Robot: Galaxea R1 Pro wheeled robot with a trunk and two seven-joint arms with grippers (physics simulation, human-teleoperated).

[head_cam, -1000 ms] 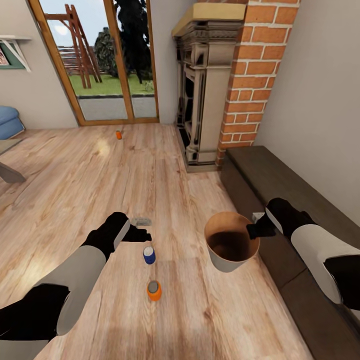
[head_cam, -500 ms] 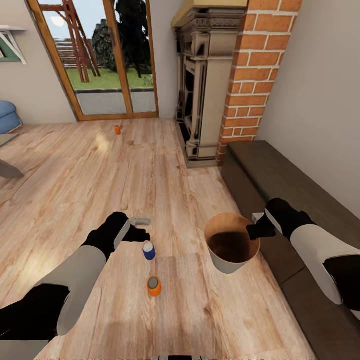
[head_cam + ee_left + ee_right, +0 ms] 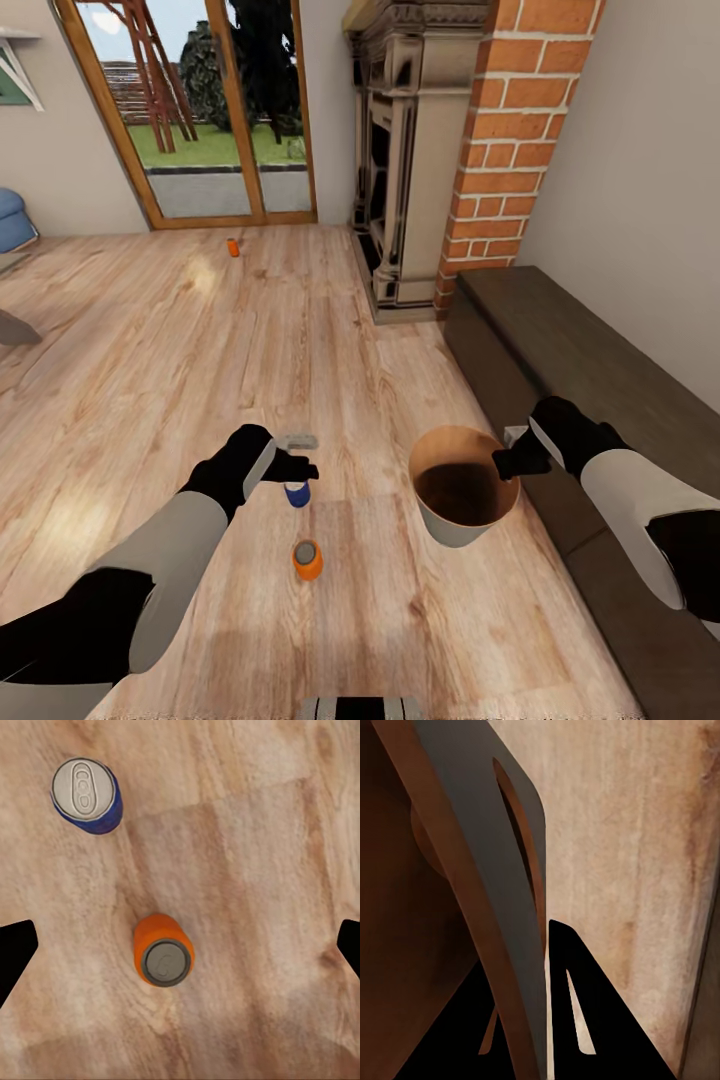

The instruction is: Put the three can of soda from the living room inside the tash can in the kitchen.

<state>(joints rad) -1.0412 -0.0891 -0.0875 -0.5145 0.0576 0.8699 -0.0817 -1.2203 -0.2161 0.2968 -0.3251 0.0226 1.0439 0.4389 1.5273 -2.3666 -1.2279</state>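
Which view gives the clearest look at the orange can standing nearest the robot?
The left wrist view: the orange can sits mid-picture, seen from above, between the open left gripper's fingers. The head view shows it small on the floor. The right wrist view looks at the bin wall.

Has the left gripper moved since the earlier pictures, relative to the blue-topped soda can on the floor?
Yes. The left gripper has moved toward the blue-topped soda can and is now above it.

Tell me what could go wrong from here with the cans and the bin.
The left gripper hangs open right above the nearer two cans; they stand close together, so reaching for one may topple the other. The bin hangs by its rim from the right gripper and might slip. The far can could be forgotten.
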